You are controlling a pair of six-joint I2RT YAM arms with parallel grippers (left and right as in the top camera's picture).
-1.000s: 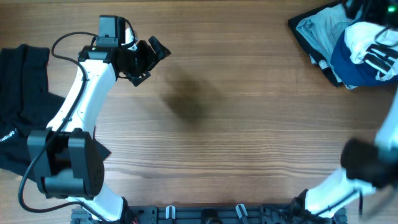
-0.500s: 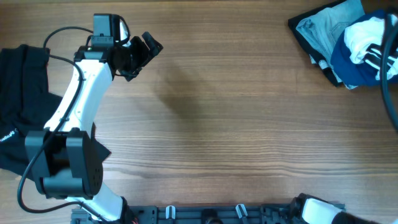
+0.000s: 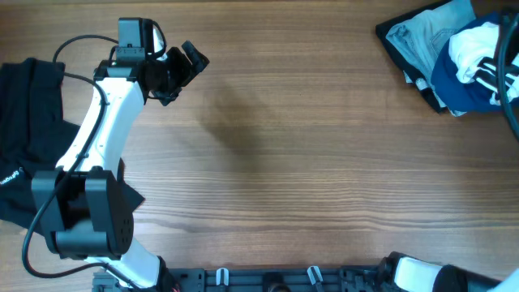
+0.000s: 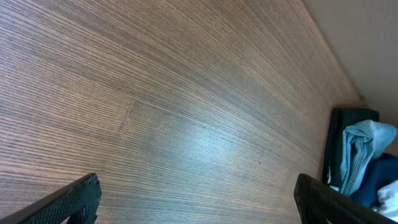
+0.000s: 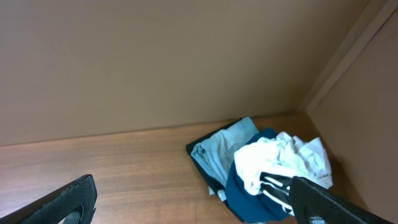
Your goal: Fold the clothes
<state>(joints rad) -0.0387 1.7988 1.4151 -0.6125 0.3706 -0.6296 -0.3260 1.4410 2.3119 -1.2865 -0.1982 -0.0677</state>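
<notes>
left gripper (image 3: 185, 75): jaws are seen spread wide with nothing between them; it is held over bare wood near the far left corner of the desk (image 3: 308, 162).
right gripper (image 5: 196, 202): fingertips are seen far apart in the wrist view and nothing is held; it is raised above the desk and turned toward the pile.
clothes pile (image 3: 442, 61): heaped in the far right corner of the desk, untouched by either gripper.
white T-shirt (image 3: 474, 45): crumpled on top of the pile, black marks shown on it.
dark blue garment (image 3: 458, 85): bunched under the white T-shirt.
pale grey-blue garment (image 3: 413, 40): bunched on the pile's left side.
black layer (image 3: 393, 45): seen underneath, at the pile's left rim.
black garment (image 3: 24, 138): laid at the desk's left edge beside the left arm (image 3: 105, 122), well apart from the pile.
</notes>
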